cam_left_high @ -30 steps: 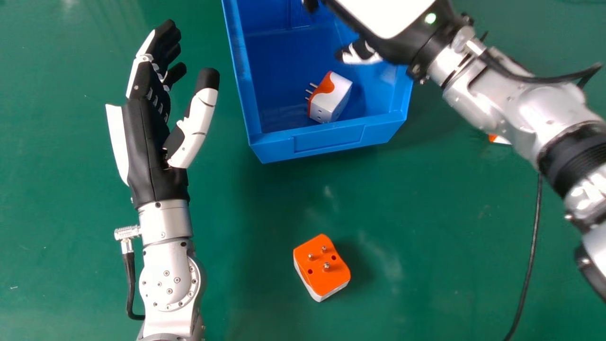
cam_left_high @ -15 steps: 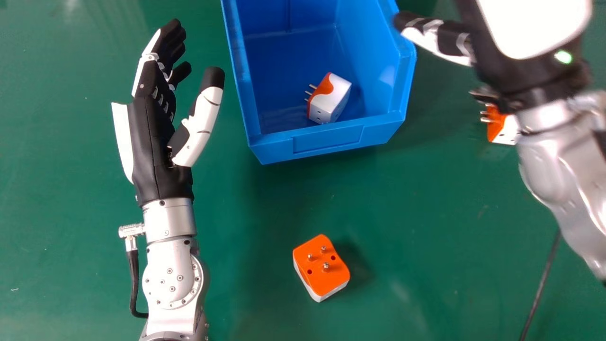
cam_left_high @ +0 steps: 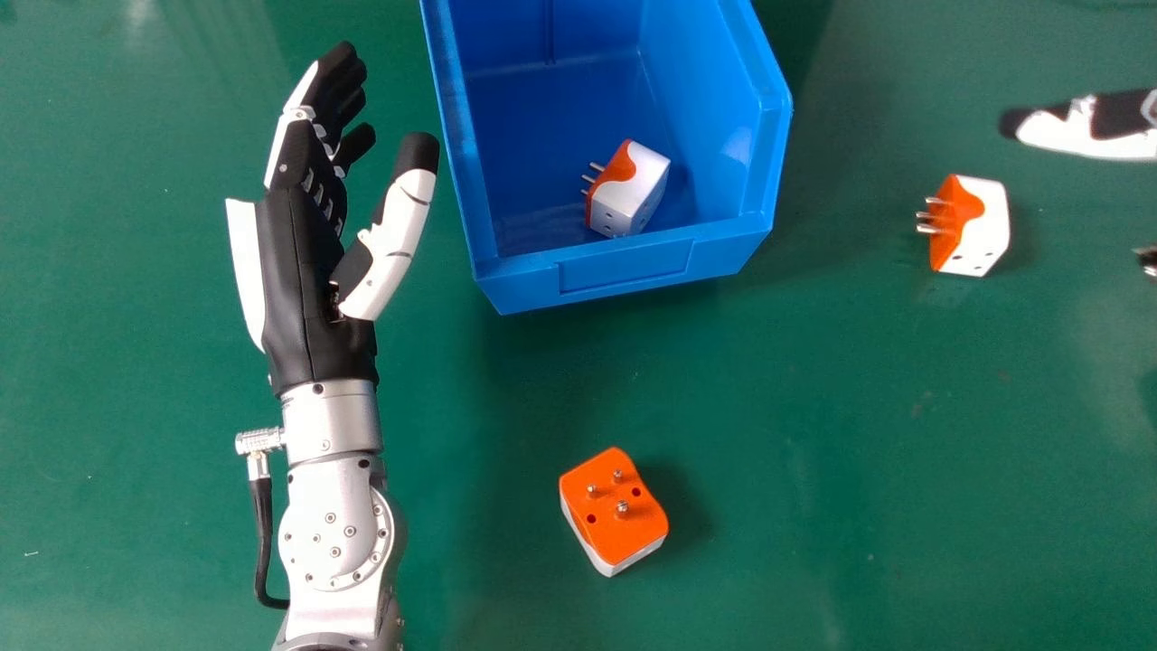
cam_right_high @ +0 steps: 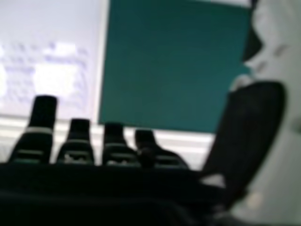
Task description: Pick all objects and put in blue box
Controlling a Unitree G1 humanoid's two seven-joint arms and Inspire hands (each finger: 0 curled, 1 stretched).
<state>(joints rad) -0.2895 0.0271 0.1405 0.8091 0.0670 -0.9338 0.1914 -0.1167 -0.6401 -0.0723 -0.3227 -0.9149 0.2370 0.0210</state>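
The black-and-white right hand [cam_left_high: 1098, 136] was open at the head view's right edge, fingers extended. The left hand [cam_left_high: 303, 262] was open too, thumb apart, its silver forearm rising from the bottom edge. Near the right hand, a boxy orange-and-white plug adapter [cam_left_high: 972, 226] lay on the smooth green table [cam_left_high: 813, 407]; a rounded orange-faced adapter [cam_left_high: 615, 520] sat pins-up before the open, slant-sided blue box [cam_left_high: 624, 267], which held a white-and-orange adapter [cam_left_high: 631, 190].
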